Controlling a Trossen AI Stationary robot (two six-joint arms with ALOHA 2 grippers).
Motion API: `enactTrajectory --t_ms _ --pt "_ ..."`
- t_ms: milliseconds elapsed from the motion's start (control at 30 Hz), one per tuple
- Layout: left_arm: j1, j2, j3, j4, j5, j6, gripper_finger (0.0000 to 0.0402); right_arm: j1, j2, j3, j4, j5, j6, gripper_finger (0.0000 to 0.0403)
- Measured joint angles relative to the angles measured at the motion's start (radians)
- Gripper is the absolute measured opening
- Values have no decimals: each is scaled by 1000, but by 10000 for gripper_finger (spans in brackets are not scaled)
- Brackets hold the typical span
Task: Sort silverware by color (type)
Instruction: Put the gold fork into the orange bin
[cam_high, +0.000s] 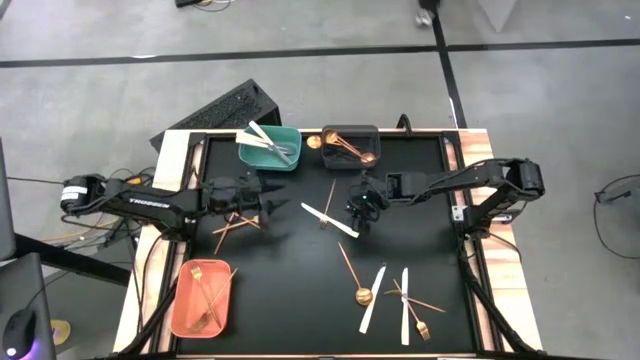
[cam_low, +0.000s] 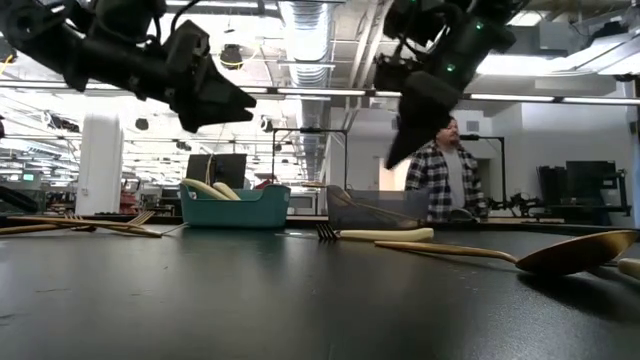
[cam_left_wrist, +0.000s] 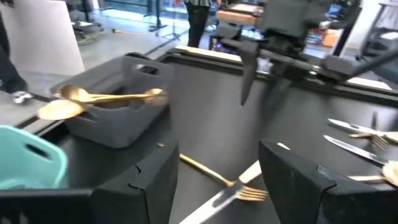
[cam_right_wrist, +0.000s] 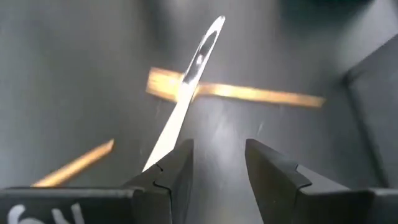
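Seen from above, your right gripper (cam_high: 360, 217) hangs over the middle of the black table (cam_high: 300, 290), its fingers (cam_right_wrist: 177, 171) parted and holding nothing, directly above a white-handled metal knife (cam_high: 331, 220) that lies across a thin gold fork (cam_high: 329, 203). The right wrist view shows that knife running from behind the left finger across the gold fork near its head. Your left gripper (cam_high: 277, 205) is raised above the table just left of this crossed pair, also spread and empty; beneath that arm lie two crossed copper-coloured utensils (cam_high: 235, 222). At the table's far edge, the teal bin (cam_high: 270, 146) holds white-handled knives and the dark grey bin (cam_high: 350, 146) holds gold spoons. The salmon bin (cam_high: 201, 298) at the near left corner holds gold forks. Toward the near right of the table lie a gold round-bowled spoon (cam_high: 354, 280), two more white-handled knives (cam_high: 373, 298), and further gold pieces (cam_high: 415, 305). In the low view a person in a plaid shirt (cam_low: 452, 180) stands beyond the table.
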Motion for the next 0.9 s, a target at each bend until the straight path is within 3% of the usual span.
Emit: enactTrajectory --t_ms 133,367,500,700,900 --pt "-68 23 7 -17 -11 -3 206 -1 11 29 -201 -66 -46 171" --pt "-84 114 27 -7 -25 -3 206 -8 11 47 -497 -71 -83 164" --pt "-93 228 95 -6 -16 -4 206 -5 11 47 -618 -73 -32 155" --pt "-109 403 233 -1 -11 37 206 18 10 14 -669 -72 74 137" --pt "-108 489 320 -23 16 150 206 94 9 -31 -720 -72 139 116"
